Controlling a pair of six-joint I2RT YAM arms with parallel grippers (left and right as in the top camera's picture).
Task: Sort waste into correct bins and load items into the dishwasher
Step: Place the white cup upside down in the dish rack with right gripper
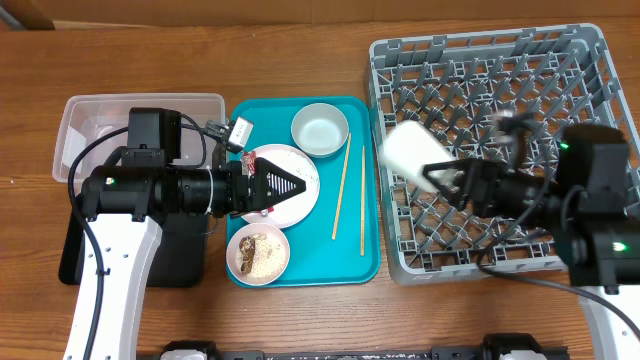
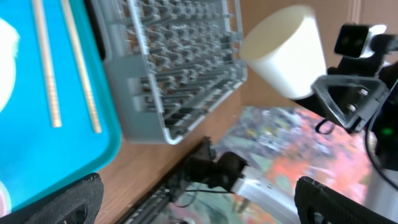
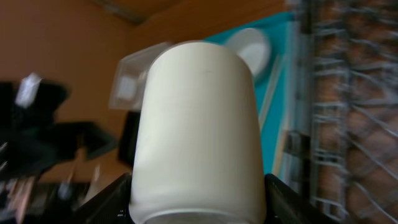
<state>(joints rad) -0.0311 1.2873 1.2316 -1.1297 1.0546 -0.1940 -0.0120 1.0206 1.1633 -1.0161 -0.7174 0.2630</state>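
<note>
Two chopsticks [image 1: 341,192], one bowl [image 1: 320,130], one cup [image 1: 412,150] grasped by right tool [image 1: 441,174]; left tool [image 1: 295,187] released.

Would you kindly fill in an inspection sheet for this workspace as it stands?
Surface: wooden table, bare wood showing.
Job's things: cup held at dish rack's left edge; bowl, large plate, small plate with scraps and chopsticks on teal tray; clear tub and black tray at left.
Clutter: nothing seen beyond the teal tray.
Claws: left claw open above large plate; right claw shut on cup.
Cables: black cables, one by the rack's near edge.
Surroundings: blurred, cannot tell.
</note>
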